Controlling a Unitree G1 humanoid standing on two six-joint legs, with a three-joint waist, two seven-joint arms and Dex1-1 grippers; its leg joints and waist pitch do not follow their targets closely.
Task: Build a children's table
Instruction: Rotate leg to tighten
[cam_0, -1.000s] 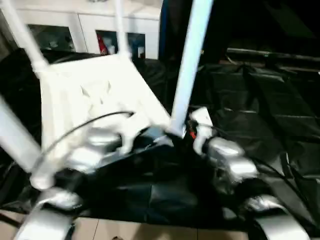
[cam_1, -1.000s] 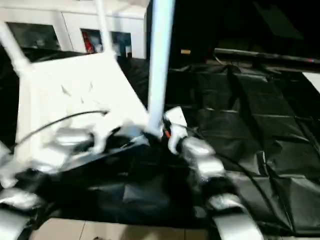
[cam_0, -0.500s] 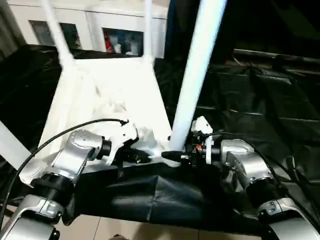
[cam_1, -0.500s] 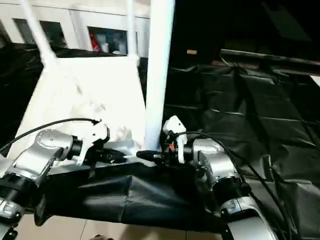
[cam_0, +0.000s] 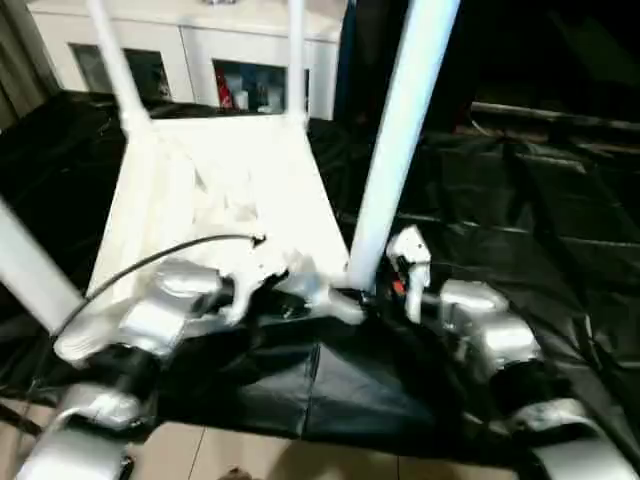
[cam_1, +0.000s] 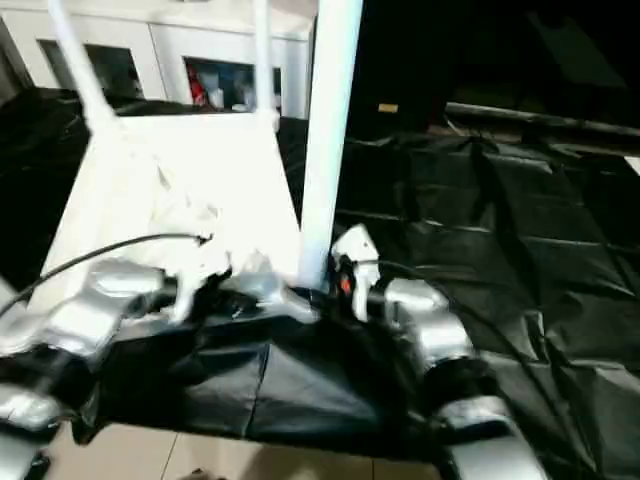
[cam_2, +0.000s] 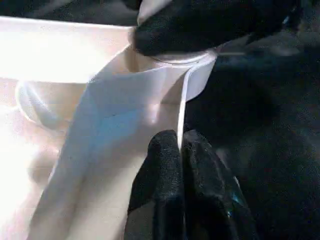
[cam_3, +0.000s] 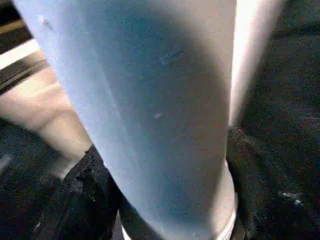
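Observation:
The children's table (cam_0: 220, 190) lies upside down on a black sheet, ribbed underside up, with white legs standing in its corner sockets. The nearest leg (cam_0: 395, 150) rises at the front right corner. My left gripper (cam_2: 180, 145) is shut on the thin rim of the tabletop (cam_2: 125, 100) next to that corner socket. My right gripper (cam_0: 368, 296) reaches in from the right at the base of that leg. In the right wrist view its black fingers (cam_3: 80, 200) hug the leg (cam_3: 160, 100) on both sides.
A black plastic sheet (cam_0: 520, 200) covers the work surface, creased and stretching to the right. A white glass-door cabinet (cam_0: 200, 60) stands behind the table. Two far legs (cam_0: 115, 60) (cam_0: 296, 50) and a near left leg (cam_0: 30, 270) stick up. Pale floor (cam_0: 250, 455) shows at the front edge.
My right gripper's fingers have drawn in around the base of the near leg. The left gripper keeps its hold on the rim. The head camera has shifted.

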